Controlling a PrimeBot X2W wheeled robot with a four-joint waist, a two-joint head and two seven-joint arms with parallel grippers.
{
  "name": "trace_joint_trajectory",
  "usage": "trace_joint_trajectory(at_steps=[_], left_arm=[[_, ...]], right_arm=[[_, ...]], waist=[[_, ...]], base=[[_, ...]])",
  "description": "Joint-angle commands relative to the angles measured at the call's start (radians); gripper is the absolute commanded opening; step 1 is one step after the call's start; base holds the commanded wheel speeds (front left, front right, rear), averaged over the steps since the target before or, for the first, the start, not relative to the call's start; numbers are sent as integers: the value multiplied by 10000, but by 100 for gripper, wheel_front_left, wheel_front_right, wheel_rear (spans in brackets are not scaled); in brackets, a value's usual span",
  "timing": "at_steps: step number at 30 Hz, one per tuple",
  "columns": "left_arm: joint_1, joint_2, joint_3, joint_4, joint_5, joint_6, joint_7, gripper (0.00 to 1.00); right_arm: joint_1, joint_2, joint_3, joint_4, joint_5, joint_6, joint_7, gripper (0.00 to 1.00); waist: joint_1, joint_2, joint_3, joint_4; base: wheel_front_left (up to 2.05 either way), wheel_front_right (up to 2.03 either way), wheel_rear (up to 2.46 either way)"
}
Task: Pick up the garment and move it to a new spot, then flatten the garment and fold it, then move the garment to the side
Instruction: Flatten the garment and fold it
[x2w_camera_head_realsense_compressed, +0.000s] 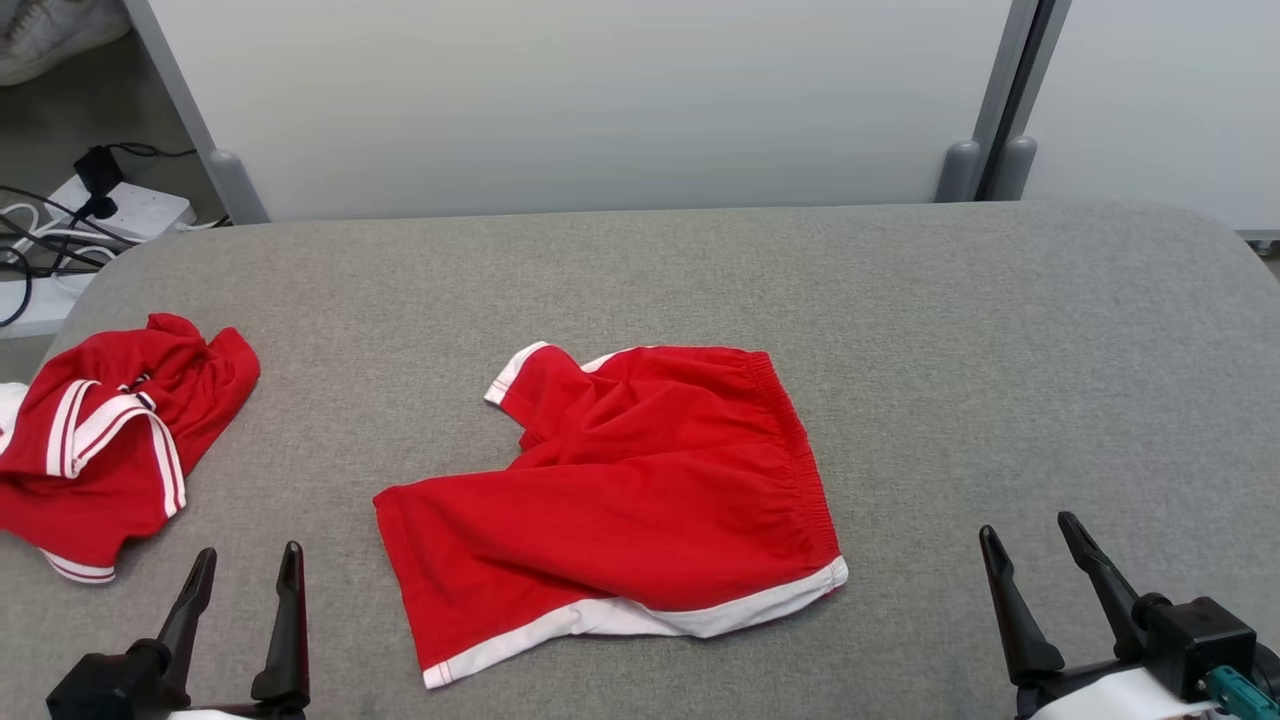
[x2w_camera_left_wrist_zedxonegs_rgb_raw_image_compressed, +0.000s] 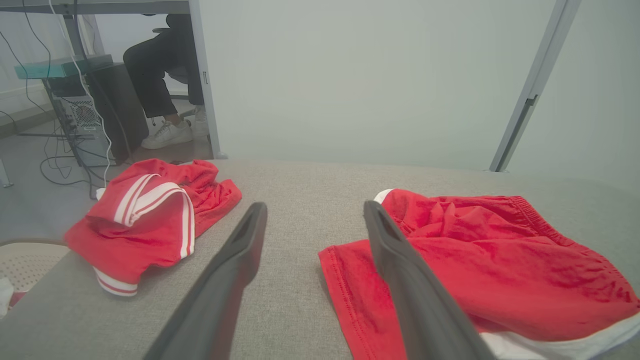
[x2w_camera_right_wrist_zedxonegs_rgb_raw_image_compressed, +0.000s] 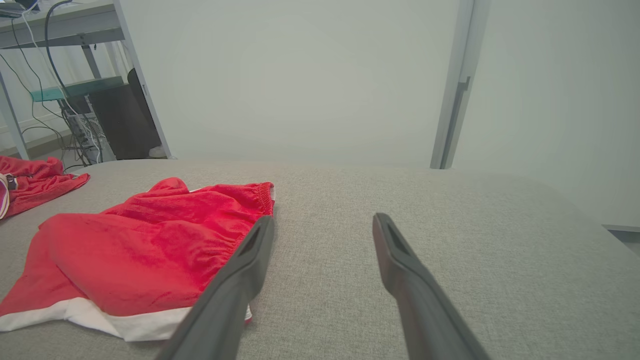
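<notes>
The red shorts (x2w_camera_head_realsense_compressed: 640, 480) lie rumpled in the middle of the grey padded table (x2w_camera_head_realsense_compressed: 1000, 330), with white-trimmed hems, the far leg bunched up and the gathered waistband on the right. The left gripper (x2w_camera_head_realsense_compressed: 250, 550) and right gripper (x2w_camera_head_realsense_compressed: 1028, 524) hover near them, fingers spread and empty.

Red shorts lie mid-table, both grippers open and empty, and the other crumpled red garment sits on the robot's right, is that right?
Not quite: the crumpled red garment sits on the robot's left, as the head view shows. The rest holds.
</notes>
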Motion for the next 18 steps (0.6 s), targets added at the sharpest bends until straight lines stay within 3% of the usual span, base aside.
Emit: trace_joint_trajectory(at_steps=[1, 8, 18], left_arm=[[-661, 234, 325, -121, 54, -63, 39, 100], [-1089, -99, -309, 221, -80, -502, 427, 100], [-1705, -968, -1493, 1924, -876, -1721, 1507, 100]], right_arm=[[-232, -114, 137, -285, -37, 69, 39, 100], [-436, -379, 431, -155, 113, 69, 199, 100], [-886, -686, 1448, 951, 522, 69, 319, 100]], waist=[[0, 0, 43, 123], [0, 0, 226, 549], [0, 0, 643, 954]], base=[[0, 0, 0], [0, 0, 0], [0, 0, 0]])
